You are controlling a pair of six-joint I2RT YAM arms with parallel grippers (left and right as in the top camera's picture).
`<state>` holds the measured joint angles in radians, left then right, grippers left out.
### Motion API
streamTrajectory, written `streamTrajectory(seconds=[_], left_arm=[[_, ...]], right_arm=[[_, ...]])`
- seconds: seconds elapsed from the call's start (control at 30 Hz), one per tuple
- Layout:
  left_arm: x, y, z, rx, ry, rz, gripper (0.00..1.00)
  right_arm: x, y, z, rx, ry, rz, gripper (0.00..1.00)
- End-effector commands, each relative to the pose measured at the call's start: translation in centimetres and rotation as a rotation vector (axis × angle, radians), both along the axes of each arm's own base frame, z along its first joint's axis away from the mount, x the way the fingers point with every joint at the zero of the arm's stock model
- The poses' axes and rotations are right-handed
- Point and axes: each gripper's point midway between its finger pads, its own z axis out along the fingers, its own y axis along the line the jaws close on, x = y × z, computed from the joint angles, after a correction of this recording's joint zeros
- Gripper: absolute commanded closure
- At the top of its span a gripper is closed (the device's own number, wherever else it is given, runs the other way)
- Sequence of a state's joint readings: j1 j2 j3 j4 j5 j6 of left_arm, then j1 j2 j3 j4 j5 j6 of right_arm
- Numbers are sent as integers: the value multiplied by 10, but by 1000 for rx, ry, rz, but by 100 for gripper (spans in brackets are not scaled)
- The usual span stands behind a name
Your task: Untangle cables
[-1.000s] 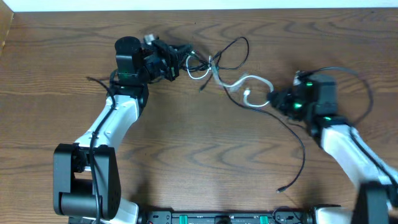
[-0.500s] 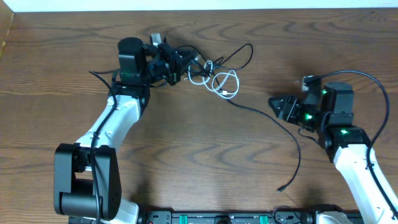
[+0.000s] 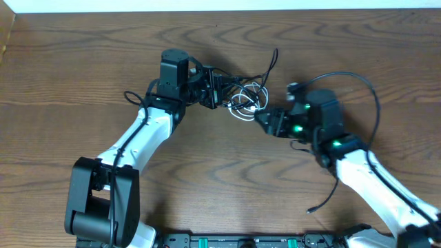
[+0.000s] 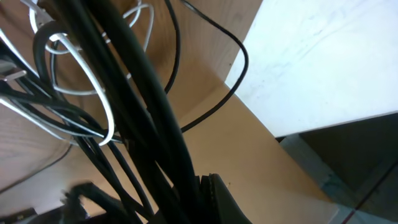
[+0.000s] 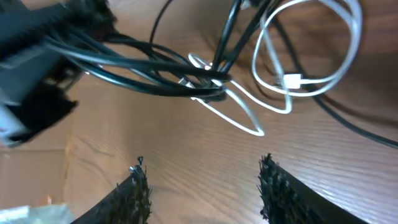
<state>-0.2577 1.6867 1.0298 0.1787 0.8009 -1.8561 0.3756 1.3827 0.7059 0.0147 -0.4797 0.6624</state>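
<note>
Your left pincer (image 3: pixel 218 90) is clamped on the cables (image 3: pixel 242 96); your right pincer (image 3: pixel 264 118) stands wide and empty.
From overhead, the tangle is held above the table (image 3: pixel 207 179) in the left pincer's tips and just off the right pincer's tips. In the left wrist view, thick black strands and a looped white cable (image 4: pixel 107 106) crowd close in front of that pincer, and you cannot make out its jaws here. In the right wrist view, both fingers (image 5: pixel 138 186) are spread with bare wood between them, and the knot lies ahead of them, not touching.
</note>
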Motion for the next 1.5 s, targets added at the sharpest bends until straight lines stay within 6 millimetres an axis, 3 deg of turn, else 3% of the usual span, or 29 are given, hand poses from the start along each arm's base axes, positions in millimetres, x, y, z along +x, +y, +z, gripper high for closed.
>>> streamTrajectory(seconds=[0.0,0.07,0.23,0.33,0.43,0.57,0.77,1.17,1.47], left_arm=[[-1,-3,15,-24,-16,-13,93],[1,-2,18,15,-118,-54,93],[2,1,38,200,-692,-302,93],[-17,-6,50,249,-1063,-507,93],[-36,-14,50,258,-1288,-645,92],[-50,-19,37,281,-1367,-735,92],[-79,-31,44,147,-1457,-825,92],[-86,-32,47,105,-1465,-837,92],[-86,-32,47,105,-1464,-837,92]], right_arm=[[9,1,-23,-105,-43,0,45],[10,-1,-25,-126,-62,16,46],[13,-16,-11,-126,-94,1,48],[11,-32,3,-126,-102,-36,45],[9,-38,22,-104,-141,-48,44],[9,-38,35,-56,-137,-82,45],[16,-37,20,-4,-38,-145,44],[48,-5,-13,114,-57,-52,44],[46,17,-13,132,-91,-4,40]])
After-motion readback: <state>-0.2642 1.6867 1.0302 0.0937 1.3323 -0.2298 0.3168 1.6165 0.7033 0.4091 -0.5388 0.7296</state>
